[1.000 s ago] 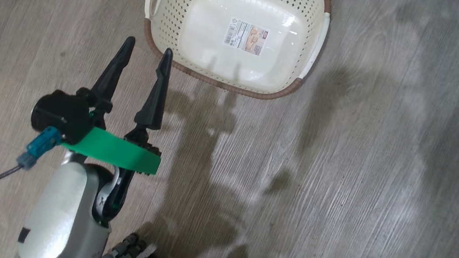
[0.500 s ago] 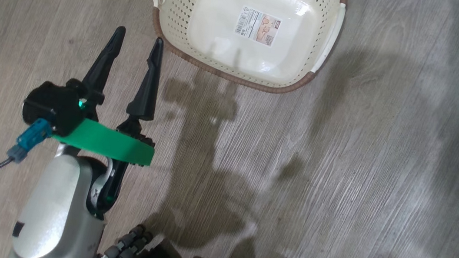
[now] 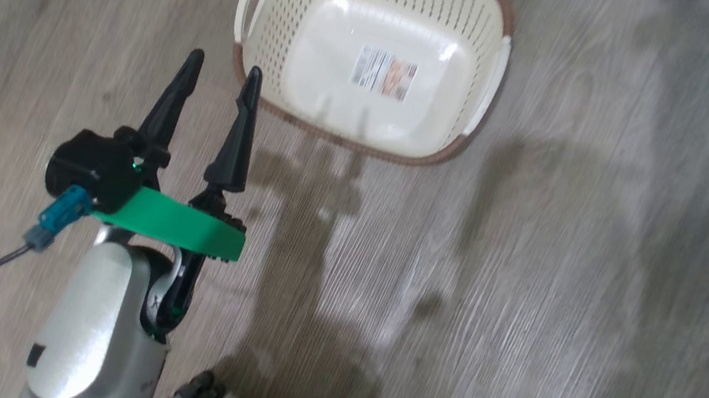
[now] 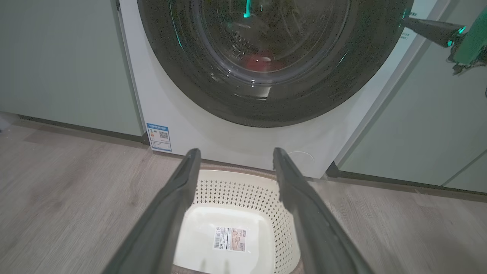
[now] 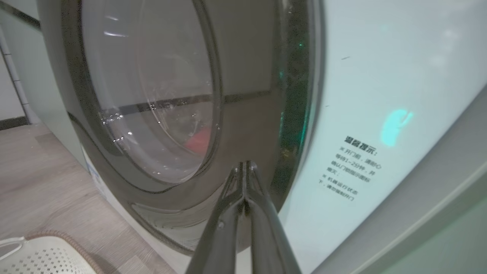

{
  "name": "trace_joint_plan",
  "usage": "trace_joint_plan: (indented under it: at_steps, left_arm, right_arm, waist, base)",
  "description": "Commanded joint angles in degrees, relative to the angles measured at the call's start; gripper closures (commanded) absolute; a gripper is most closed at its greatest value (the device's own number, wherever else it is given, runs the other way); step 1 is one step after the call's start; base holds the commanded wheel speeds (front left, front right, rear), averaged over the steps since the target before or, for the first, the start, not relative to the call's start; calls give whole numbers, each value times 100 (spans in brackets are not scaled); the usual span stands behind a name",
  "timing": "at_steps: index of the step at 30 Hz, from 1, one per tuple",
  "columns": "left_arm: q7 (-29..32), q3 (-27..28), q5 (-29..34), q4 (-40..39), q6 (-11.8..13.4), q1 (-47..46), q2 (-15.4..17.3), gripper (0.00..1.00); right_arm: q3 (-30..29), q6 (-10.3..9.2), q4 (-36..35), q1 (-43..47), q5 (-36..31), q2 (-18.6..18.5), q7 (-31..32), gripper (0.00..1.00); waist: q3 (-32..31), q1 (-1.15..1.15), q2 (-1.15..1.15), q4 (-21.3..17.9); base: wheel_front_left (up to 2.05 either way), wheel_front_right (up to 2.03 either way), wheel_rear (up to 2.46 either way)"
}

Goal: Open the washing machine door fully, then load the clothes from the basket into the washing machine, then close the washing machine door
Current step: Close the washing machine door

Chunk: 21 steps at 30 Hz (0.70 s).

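- washing machine door (image 4: 274, 38) is round, so it has no long side. it looks shut flat on the front of the white washing machine (image 4: 182, 125), and its glass faces out over the wood floor (image 3: 520, 280).
- the clothes (image 4: 260, 62) are a red blur behind the glass, low down inside. i cannot tell which way they lie.
- the basket (image 3: 280, 34) sits on the floor just in front of the machine, under the door. its long side runs along the machine's front, with a white handle at each short end. a sticker (image 3: 383, 73) is on its bare bottom.
- the left gripper (image 3: 225, 63) has its two dark fingers spread wide with nothing between them. it hangs over the floor near the basket's left corner and points at the basket and the machine.
- the right gripper (image 5: 243, 163) has its fingers pressed tight together and holds nothing. its tips are up by the right side of the door's black rim. i cannot tell if they touch it.
- the head view looks down on the floor, the basket and the left gripper.
- the left wrist view sees the door from the front, with a blue sticker (image 4: 159, 136), a round cover (image 4: 300, 156), pale green cabinets (image 4: 57, 57) and the right gripper at the top right.
- the right wrist view sees the door from the side, with the red patch behind the glass and dark writing (image 5: 352, 169) on the white front.
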Motion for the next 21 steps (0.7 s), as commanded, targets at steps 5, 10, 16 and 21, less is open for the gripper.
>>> trace_joint_plan:
  at_steps: [5,10,16,21]
  left_arm:
    - [-55,143,146,-16,46,264,89,0]
    - [-55,126,223,60,125,489,89,0]
    - [-55,124,321,142,208,752,89,0]
    - [-55,184,362,271,385,1001,89,0]
  right_arm:
    - [168,-44,-757,1079,197,218,-28,100]
    - [283,-44,-1447,2222,769,224,-28,100]
    - [50,-44,-2388,3465,1510,192,-28,100]
    - [-318,-44,-3137,4523,1788,354,-28,100]
  waist:
    - [-851,0,0,-256]
    - [-1545,0,0,-488]
    - [-2261,0,0,-730]
    - [-2712,0,0,-929]
  base:
    - [0,0,0]
    - [0,0,0]
    - [0,0,0]
    - [0,0,0]
